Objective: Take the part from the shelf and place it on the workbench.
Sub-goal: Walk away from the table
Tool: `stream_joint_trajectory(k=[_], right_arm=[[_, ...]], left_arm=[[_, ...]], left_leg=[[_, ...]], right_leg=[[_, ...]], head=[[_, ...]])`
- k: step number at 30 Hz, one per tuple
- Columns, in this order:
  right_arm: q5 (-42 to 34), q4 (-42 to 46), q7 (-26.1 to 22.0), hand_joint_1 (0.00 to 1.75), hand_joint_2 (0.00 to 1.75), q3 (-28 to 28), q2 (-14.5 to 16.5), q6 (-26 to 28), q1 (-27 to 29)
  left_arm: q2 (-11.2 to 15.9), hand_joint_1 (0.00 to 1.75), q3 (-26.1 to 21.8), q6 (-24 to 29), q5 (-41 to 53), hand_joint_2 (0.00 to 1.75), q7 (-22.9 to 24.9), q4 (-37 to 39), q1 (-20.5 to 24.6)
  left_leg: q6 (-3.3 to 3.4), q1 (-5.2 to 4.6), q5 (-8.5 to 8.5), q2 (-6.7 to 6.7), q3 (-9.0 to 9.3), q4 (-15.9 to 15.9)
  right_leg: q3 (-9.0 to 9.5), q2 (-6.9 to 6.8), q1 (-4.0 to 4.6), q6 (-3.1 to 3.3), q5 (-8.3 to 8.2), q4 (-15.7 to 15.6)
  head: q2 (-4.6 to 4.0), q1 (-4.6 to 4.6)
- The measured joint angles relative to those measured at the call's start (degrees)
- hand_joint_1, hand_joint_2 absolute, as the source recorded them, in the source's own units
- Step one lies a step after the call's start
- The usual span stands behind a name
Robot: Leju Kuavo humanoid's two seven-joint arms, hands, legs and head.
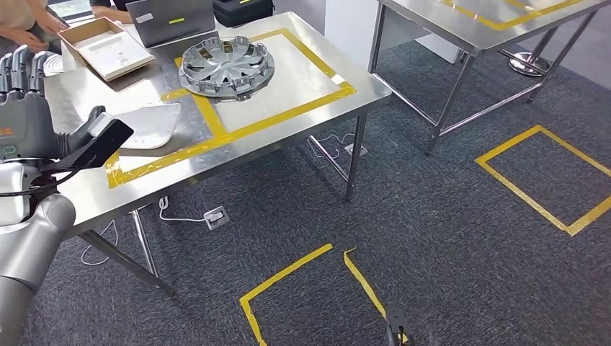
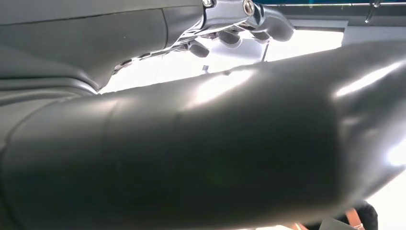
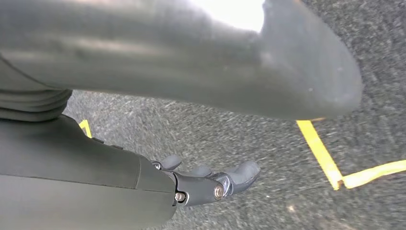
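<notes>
The hubcap [image 1: 226,67] lies flat on the steel table [image 1: 339,68], inside the right-hand square of yellow tape [image 1: 288,114] and toward its far left corner, just beside the tape strip that splits the two squares. It sits well in from the table's near and right edges, with bare steel between it and both. In the left square a white tray [image 1: 153,124] lies near the front edge. At the table's far side are an open cardboard box [image 1: 106,47] and a laptop [image 1: 170,20]; a person's hands [image 1: 29,36] rest at the far left corner.

The left hand [image 1: 23,101] is raised at the table's left end, fingers upright and side by side, holding nothing. The right hand [image 3: 206,179] hangs over the carpet [image 1: 432,238] with its fingers gently curled and apart, also holding nothing.

To the right of the table the carpet is open, marked with yellow tape outlines [image 1: 544,176]; a second table [image 1: 475,32] stands farther right, with a gap between the two.
</notes>
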State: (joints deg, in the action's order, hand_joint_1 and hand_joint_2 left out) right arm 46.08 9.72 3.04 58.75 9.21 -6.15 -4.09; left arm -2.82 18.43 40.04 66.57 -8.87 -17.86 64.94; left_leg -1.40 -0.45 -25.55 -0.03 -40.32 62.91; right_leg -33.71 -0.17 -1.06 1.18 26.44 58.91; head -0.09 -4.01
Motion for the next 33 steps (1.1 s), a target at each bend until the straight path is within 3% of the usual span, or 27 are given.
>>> stream_joint_trajectory(k=[2, 3, 4, 5, 7, 9, 10, 12, 13, 15, 17, 18, 19, 20, 21, 23, 25, 26, 29, 30, 31, 33], right_arm=[[0.0, 0.0, 0.0, 0.0, 0.0, 0.0, 0.0, 0.0, 0.0], [0.0, 0.0, 0.0, 0.0, 0.0, 0.0, 0.0, 0.0, 0.0], [0.0, 0.0, 0.0, 0.0, 0.0, 0.0, 0.0, 0.0, 0.0], [0.0, 0.0, 0.0, 0.0, 0.0, 0.0, 0.0, 0.0, 0.1], [0.0, 0.0, 0.0, 0.0, 0.0, 0.0, 0.0, 0.0, 0.1], [0.0, 0.0, 0.0, 0.0, 0.0, 0.0, 0.0, 0.0, 0.0], [0.0, 0.0, 0.0, 0.0, 0.0, 0.0, 0.0, 0.0, 0.0], [0.0, 0.0, 0.0, 0.0, 0.0, 0.0, 0.0, 0.0, 0.1], [0.0, 0.0, 0.0, 0.0, 0.0, 0.0, 0.0, 0.0, 0.1], [0.0, 0.0, 0.0, 0.0, 0.0, 0.0, 0.0, 0.0, 0.2], [0.0, 0.0, 0.0, 0.0, 0.0, 0.0, 0.0, 0.0, 0.1], [0.0, 0.0, 0.0, 0.0, 0.0, 0.0, 0.0, 0.0, 0.1], [0.0, 0.0, 0.0, 0.0, 0.0, 0.0, 0.0, 0.0, 0.1], [0.1, 0.0, 0.0, 0.0, 0.0, 0.0, 0.0, 0.0, 0.1], [0.1, 0.0, 0.0, 0.0, 0.0, 0.0, 0.0, 0.0, 0.1], [0.2, 0.0, 0.0, 0.0, 0.0, 0.0, 0.0, 0.0, 0.0], [0.2, 0.0, 0.1, 0.0, 0.0, 0.0, 0.0, 0.1, 0.0], [0.1, 0.0, 0.3, 0.0, 0.0, 0.0, 0.0, 0.1, 0.0], [-0.1, 0.0, 1.5, 0.0, 1.31, 0.3, 0.1, 0.6, 0.1], [-0.1, 0.0, 2.1, 0.0, 1.75, 0.5, 0.1, 0.7, 0.1], [0.0, 0.0, 2.7, 0.0, 1.75, 0.5, 0.1, 0.8, 0.1], [0.5, 0.0, 4.2, 0.0, 1.75, 0.4, 0.0, 0.7, 0.2]], left_arm=[[0.1, 0.0, 0.0, 0.0, 0.0, 0.0, 0.0, 0.1, -0.2], [0.1, 0.0, 0.0, 0.0, 0.0, 0.0, 0.0, 0.2, -0.3], [0.1, 0.0, 0.0, 0.0, 0.0, 0.0, 0.0, 0.3, -0.5], [0.1, 0.0, 0.0, 0.0, 0.0, 0.0, 0.0, 0.4, -0.7], [0.2, 0.0, 0.0, 0.0, 0.0, 0.0, 0.0, 0.4, -0.8], [0.1, 0.0, 0.0, 0.0, 0.0, 0.0, 0.0, 0.2, -0.7], [0.0, 0.0, 0.0, 0.0, 0.0, 0.0, 0.0, 0.1, -0.7], [0.0, 0.0, 0.0, 0.0, 0.1, 0.0, 0.0, 0.0, -0.7], [0.0, 0.0, 0.0, 0.0, 0.1, 0.0, 0.0, 0.0, -0.6], [-0.2, 0.0, 0.0, 0.0, 0.1, 0.0, 0.0, 0.0, -0.5], [-0.3, 0.0, 0.0, 0.0, 0.1, 0.0, 0.1, 0.0, -0.6], [-0.3, 0.0, 0.0, -0.2, 0.1, 0.0, 0.2, 0.1, -0.7], [-0.3, 0.0, 0.0, -0.5, 0.1, 0.0, 0.6, 0.2, -0.9], [-0.3, 0.0, 0.0, -0.8, 0.1, 0.0, 0.9, 0.3, -1.1], [-0.2, 0.0, 0.0, -1.2, 0.1, 0.0, 1.2, 0.4, -1.4], [0.2, 0.0, 0.0, -1.3, -0.6, 0.0, 1.2, 0.5, -2.1], [0.9, 0.0, 0.0, -1.1, -2.2, 0.0, 0.8, 0.6, -3.2], [1.2, 0.0, -0.3, -1.3, -3.8, 0.44, 0.7, 0.6, -4.1], [2.4, 0.0, -3.9, -4.6, -14.7, 1.75, 0.2, 1.0, -9.1], [2.8, 0.0, -6.1, -6.5, -19.7, 1.75, 0.7, 1.3, -11.9], [3.2, 0.0, -8.8, -8.9, -25.0, 1.75, 2.4, 1.8, -15.3], [3.6, 0.0, -15.4, -13.5, -35.5, 1.75, 11.3, 2.7, -23.3]], left_leg=[[-0.63, 0.34, -5.33, -0.04, -2.08, 7.5], [-0.86, 0.5, -6.79, -0.04, -2.63, 10.8], [-1.0, 0.62, -6.97, -0.03, -2.36, 12.7], [-1.07, 0.7, -6.1, -0.03, -1.11, 12.4], [-0.96, 0.78, -4.08, -0.04, 4.39, 6.1], [-0.49, 0.52, -4.39, -0.12, 9.71, -1.6], [-0.15, 0.37, -4.97, -0.19, 10.9, -3.6], [0.81, 0.14, -4.5, -0.21, 10.66, -4.2], [1.36, 0.19, -3.97, -0.09, 10.4, -4.4], [2.36, 0.35, -2.45, 0.11, 9.39, -4.7], [2.78, 0.32, -0.98, 0.12, 7.76, -4.7], [2.82, 0.25, -0.29, 0.11, 6.84, -4.6], [2.8, 0.19, 0.37, 0.11, 5.93, -4.6], [2.71, 0.15, 0.97, 0.12, 5.08, -4.5], [2.58, 0.13, 1.51, 0.13, 4.31, -4.4], [2.14, 0.06, 2.47, 0.13, 2.93, -4.0], [1.54, -0.07, 3.07, 0.19, 2.27, -3.9], [1.33, -0.18, 3.08, 0.26, 2.11, -4.0], [1.58, -0.39, 0.93, 0.61, 2.36, -4.4], [1.7, -0.45, 0.03, 0.77, 2.58, -4.5], [1.66, -0.57, -0.48, 0.91, 2.81, -4.6], [2.05, -0.78, -0.3, 1.1, 3.23, -4.9]], right_leg=[[-1.56, -0.03, -0.03, 0.2, -1.31, -0.1], [-2.37, -0.04, -0.06, 0.16, -1.95, 0.0], [-3.17, -0.03, -0.11, 0.08, -2.57, 0.0], [-3.92, -0.03, -0.18, -0.05, -3.18, 0.0], [-5.18, -0.01, -0.31, -0.5, -4.31, 0.2], [-5.86, 0.01, -0.35, -1.25, -5.37, 0.2], [-5.93, 0.02, -0.34, -1.69, -5.87, 0.1], [-5.9, 0.07, -0.44, -2.56, -6.81, -0.3], [-6.12, 0.1, -0.51, -2.91, -6.51, -0.2], [-7.46, 0.17, -0.59, -3.41, -2.96, 2.8], [-9.81, 0.17, -0.51, -3.72, 2.83, 10.2], [-10.68, 0.17, -0.45, -3.83, 4.6, 14.0], [-10.83, 0.17, -0.39, -3.85, 5.14, 16.5], [-9.99, 0.17, -0.35, -3.77, 4.56, 17.1], [-8.02, 0.17, -0.32, -3.62, 3.32, 15.3], [-1.86, 0.18, -0.19, -3.12, 2.18, 7.4], [1.98, 0.26, 0.09, -2.36, 2.87, 1.6], [2.4, 0.25, 0.16, -2.1, 3.31, 0.5], [2.61, 0.2, -0.09, -1.77, 3.26, -0.1], [2.69, 0.24, -0.17, -1.63, 3.09, -0.1], [2.72, 0.33, -0.25, -1.31, 2.78, -0.1], [2.74, 0.77, -0.33, -0.95, 2.32, -0.1]], head=[[0.0, 0.17], [0.0, 0.18], [0.0, 0.19], [0.0, 0.18], [0.0, 0.18], [0.0, 0.07], [0.0, 0.03], [0.0, 0.06], [0.0, 0.17], [0.0, 0.21], [0.0, 0.1], [0.0, 0.06], [0.0, 0.05], [0.0, 0.04], [0.0, 0.03], [0.0, -0.02], [0.0, -0.09], [0.0, -0.16], [0.0, -0.13], [0.0, -0.07], [0.0, -0.05], [0.0, 0.03]])
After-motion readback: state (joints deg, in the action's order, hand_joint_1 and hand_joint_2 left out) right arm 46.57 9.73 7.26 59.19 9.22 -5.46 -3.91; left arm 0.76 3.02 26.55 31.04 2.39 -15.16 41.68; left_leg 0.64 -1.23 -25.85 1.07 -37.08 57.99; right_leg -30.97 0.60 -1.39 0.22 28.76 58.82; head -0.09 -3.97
